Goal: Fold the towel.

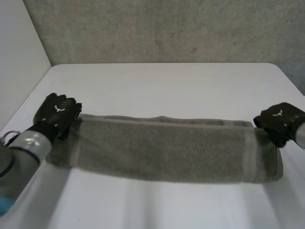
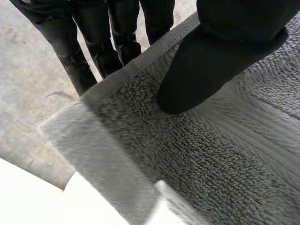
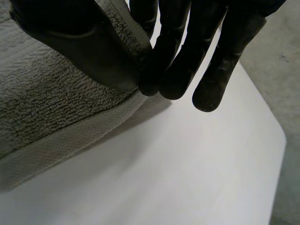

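The left hand (image 1: 57,112) pinches the towel (image 1: 167,148) at its far left corner, thumb on top and fingers beneath. The towel spans the table (image 1: 167,83) as a long folded band. It is probably soft, light, limp terry that sags wherever unsupported. The right hand (image 1: 279,122) pinches the far right corner. Hold it by the corners.

The towel (image 1: 167,148) is lying lengthwise from left to right across the surface (image 1: 167,86). The left hand (image 1: 57,112) is pinching its far left corner, the right hand (image 1: 279,121) its far right corner. A wall (image 1: 167,28) is standing behind the surface.
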